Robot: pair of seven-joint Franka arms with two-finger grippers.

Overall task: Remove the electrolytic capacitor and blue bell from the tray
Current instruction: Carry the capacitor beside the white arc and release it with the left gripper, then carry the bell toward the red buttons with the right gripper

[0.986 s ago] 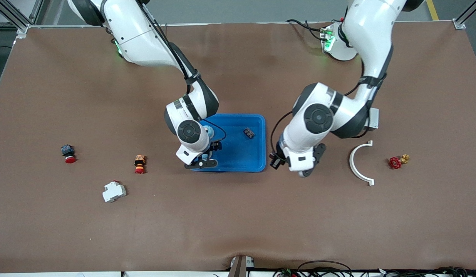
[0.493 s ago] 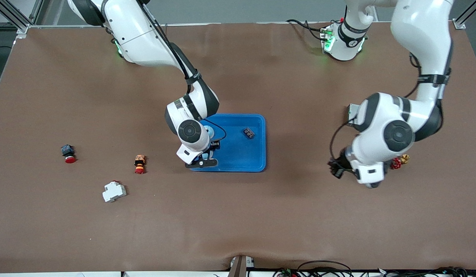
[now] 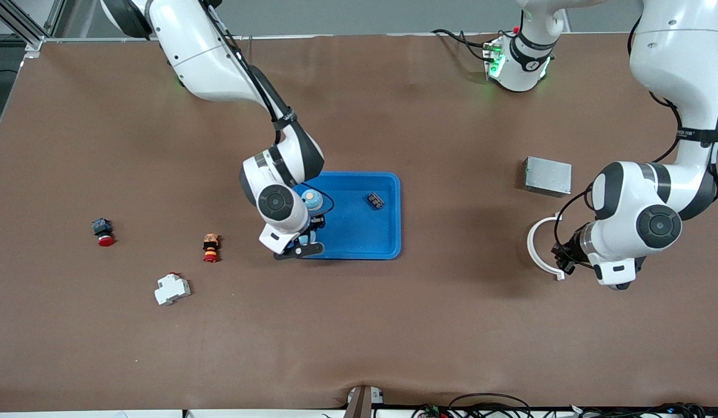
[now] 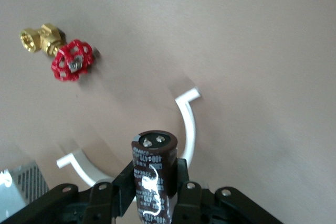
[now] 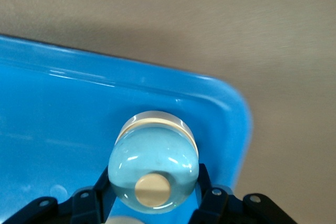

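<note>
The bell, a pale blue dome with a beige button, sits between my right gripper's fingers, which are shut on it. In the front view the bell and right gripper are over the blue tray, near its nearer corner at the right arm's end. My left gripper is shut on the dark brown capacitor. In the front view the left gripper is over the end of a white curved bracket.
A small black part lies in the tray. A grey box and a red-and-brass valve lie near the bracket. Two red-capped buttons and a white breaker lie toward the right arm's end.
My left arm has swung from beside the tray toward its own end of the table, carrying the capacitor and uncovering the grey box. My right gripper has shifted slightly with the bell.
</note>
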